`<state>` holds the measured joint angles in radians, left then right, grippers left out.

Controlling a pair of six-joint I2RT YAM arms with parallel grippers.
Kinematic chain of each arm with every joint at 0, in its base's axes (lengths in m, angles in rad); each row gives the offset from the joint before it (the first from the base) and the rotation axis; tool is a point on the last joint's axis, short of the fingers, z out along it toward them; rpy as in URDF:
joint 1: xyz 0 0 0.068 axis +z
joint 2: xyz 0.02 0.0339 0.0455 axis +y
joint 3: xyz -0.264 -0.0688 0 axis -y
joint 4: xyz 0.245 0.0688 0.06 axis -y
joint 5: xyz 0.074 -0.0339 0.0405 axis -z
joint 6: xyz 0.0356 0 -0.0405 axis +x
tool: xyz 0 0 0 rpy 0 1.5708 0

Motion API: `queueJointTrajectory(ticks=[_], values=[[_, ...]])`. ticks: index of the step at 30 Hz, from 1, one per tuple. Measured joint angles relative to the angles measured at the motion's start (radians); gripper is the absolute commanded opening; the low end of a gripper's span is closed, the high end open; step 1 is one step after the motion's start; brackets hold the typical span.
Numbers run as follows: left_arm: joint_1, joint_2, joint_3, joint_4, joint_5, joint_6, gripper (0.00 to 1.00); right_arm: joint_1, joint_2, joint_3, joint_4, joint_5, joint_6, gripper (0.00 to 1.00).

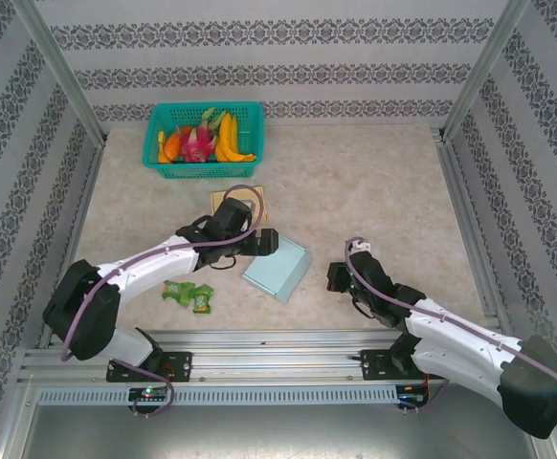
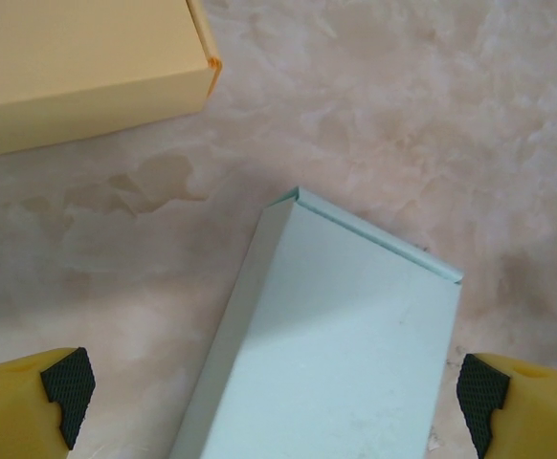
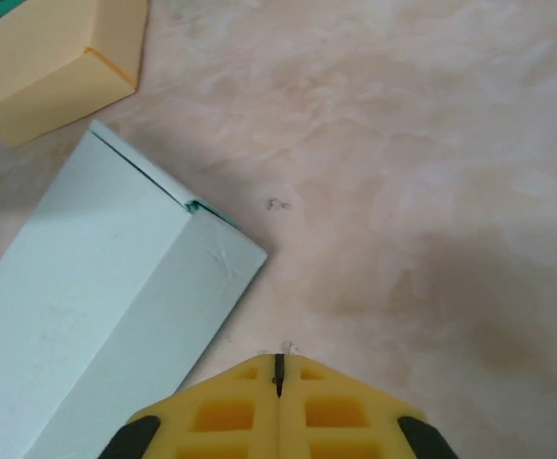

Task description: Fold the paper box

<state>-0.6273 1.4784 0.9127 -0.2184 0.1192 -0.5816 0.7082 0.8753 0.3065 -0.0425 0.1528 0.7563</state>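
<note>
Centrally on the marbled beige bench [image 1: 374, 182] lies the pale blue paper box [image 1: 278, 270], flat on the surface and turned at an angle to the near edge. From above, the left gripper [image 1: 267, 241] hangs over the box's far-left side, its arm reaching in from the near left. Its wrist camera looks down on one end of the box, where a folded seam runs along the end edge and a narrow side panel slopes down on the left. The two yellow fingers with black pads [image 2: 68, 387] stand wide apart at the bottom corners of that view, one on each side of the box, and neither pad can be seen touching it. The right gripper [image 1: 340, 277] sits to the right of the box, near it but apart, over bare bench. In its wrist view the yellow fingers [image 3: 231, 416] are pressed together with only a thin dark line between them and nothing caught there. The box's nearest corner lies just left of and beyond the tips, showing a top face, a lighter side wall and a small gap at a tucked flap. A yellow box [image 1: 239, 203] lies just beyond the blue one, partly under the left arm's wrist and not touching the paper box. At the far left, a teal basket [image 1: 202, 170] holds toy fruit [image 1: 211, 139], and green packets [image 1: 189, 295] lie on the near left, beside the left arm.
</note>
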Motion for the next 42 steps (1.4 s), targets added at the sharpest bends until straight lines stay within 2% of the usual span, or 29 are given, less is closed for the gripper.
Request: queueJointTrajectory(ticks=[3,7,15,21,42], values=[[0.013,0.045,0.017,0.0,0.049,0.027,0.98,-0.021,-0.001,-0.002,-0.007,-0.013,0.031,0.0],[0.024,0.108,0.057,-0.005,0.107,0.056,0.95,-0.077,0.028,0.002,-0.008,-0.088,0.046,0.0],[0.029,0.236,0.154,-0.024,0.17,0.092,0.95,-0.183,0.222,0.089,-0.004,-0.304,0.053,0.0],[0.029,0.293,0.186,-0.033,0.189,0.097,0.94,-0.208,0.364,0.156,0.025,-0.399,0.053,0.0],[0.029,0.328,0.189,-0.029,0.244,0.09,0.93,-0.223,0.589,0.235,0.124,-0.47,0.054,0.0]])
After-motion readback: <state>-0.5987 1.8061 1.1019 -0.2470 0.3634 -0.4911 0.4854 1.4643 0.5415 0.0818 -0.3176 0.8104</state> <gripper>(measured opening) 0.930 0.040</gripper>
